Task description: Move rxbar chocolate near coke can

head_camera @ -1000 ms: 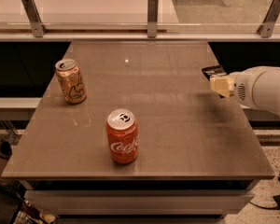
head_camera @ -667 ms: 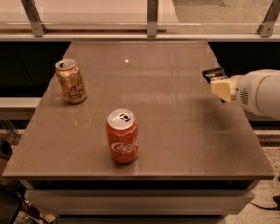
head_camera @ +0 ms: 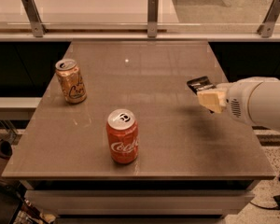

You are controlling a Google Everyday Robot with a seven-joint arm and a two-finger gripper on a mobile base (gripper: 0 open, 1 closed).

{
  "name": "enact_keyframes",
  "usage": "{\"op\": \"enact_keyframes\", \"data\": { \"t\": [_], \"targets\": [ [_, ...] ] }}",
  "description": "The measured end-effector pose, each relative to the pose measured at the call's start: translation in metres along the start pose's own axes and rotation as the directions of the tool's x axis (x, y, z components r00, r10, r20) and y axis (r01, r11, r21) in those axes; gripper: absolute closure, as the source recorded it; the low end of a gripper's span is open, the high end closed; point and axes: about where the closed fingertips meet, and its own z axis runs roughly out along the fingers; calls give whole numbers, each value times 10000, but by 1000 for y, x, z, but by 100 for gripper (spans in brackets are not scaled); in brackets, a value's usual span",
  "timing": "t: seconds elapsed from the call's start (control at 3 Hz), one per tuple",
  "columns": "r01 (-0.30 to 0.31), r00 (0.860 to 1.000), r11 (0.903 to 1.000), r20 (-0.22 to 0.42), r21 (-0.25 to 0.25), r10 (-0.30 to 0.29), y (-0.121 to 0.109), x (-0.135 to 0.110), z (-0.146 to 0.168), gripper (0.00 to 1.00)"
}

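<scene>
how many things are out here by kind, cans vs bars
cans: 2, a red coke can and a tan can
bars: 1, a black bar held in the tool above the right side of the table
total: 3

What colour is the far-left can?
That can is tan with dark script, camera view; gripper at right holds the bar.

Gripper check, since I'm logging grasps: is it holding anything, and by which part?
The gripper, over the table's right side, holds the rxbar chocolate by the end nearest the arm.
</scene>
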Motion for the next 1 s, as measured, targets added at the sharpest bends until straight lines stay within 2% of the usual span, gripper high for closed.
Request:
{"op": "enact_keyframes", "data": {
  "t": [0.33, 1.0],
  "targets": [
    [29, 9998, 9989, -179, -477, -38, 15, 11, -6, 100],
    [-358, 9979, 9952, -574, -910, 307, 32, 45, -31, 100]
  ]
}}
